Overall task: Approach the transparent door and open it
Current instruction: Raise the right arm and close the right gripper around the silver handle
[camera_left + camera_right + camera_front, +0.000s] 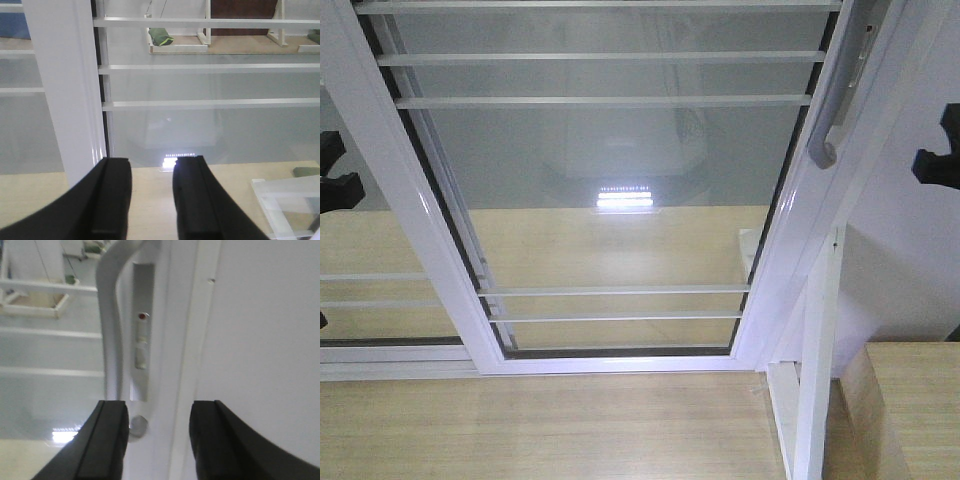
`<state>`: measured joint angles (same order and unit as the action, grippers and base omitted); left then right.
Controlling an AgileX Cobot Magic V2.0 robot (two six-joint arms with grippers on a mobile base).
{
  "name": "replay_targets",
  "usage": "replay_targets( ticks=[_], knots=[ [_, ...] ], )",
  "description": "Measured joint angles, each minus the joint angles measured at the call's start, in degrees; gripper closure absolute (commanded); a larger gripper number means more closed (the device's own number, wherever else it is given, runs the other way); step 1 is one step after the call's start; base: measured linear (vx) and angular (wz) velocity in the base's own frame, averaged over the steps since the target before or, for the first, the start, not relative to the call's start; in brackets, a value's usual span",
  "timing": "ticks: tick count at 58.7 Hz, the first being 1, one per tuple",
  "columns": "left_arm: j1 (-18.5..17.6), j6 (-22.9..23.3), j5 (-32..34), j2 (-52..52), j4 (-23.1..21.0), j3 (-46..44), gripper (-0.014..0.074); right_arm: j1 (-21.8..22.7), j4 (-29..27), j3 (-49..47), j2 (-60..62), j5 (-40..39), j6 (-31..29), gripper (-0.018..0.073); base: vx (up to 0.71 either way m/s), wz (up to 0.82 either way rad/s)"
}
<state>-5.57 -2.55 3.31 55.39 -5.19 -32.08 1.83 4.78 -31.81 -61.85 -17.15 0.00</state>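
The transparent door (610,200) fills the front view: clear glass in a glossy white frame with thin white horizontal bars. Its curved silver-grey handle (840,90) sits on the right stile. In the right wrist view the handle (110,330) is close ahead, and my right gripper (159,410) is open and empty, its jaws level with the handle's lower end and the stile. My left gripper (151,166) is open and empty, facing the glass (210,130) just right of a white stile (65,85). Both grippers show only as black parts at the front view's edges: the left (335,180) and the right (938,160).
A second white-framed glass panel without a handle (370,280) overlaps on the left. A white wall (910,270) and a white post (817,360) stand right of the door. A wooden cabinet top (910,410) is at the lower right. Wooden floor (540,430) lies below.
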Motion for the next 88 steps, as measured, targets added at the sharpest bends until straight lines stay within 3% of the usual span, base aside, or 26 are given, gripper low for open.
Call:
replay_targets(
  ticks=[13, 56, 88],
  knots=[
    [0.0, 0.0, 0.0, 0.0, 0.0, 0.0, 0.0237, -4.99, 0.99, -2.35, -9.27, -5.24, 1.06, 0.0162, 0.0, 0.0],
    [0.0, 0.0, 0.0, 0.0, 0.0, 0.0, 0.0237, -5.12, -1.92, -29.65, -39.5, -9.14, 1.42, 0.0162, 0.0, 0.0],
    [0.0, 0.0, 0.0, 0.0, 0.0, 0.0, 0.0237, -5.12, -3.9, -35.06, -45.91, -9.05, 1.81, 0.0256, 0.0, 0.0]
  ],
)
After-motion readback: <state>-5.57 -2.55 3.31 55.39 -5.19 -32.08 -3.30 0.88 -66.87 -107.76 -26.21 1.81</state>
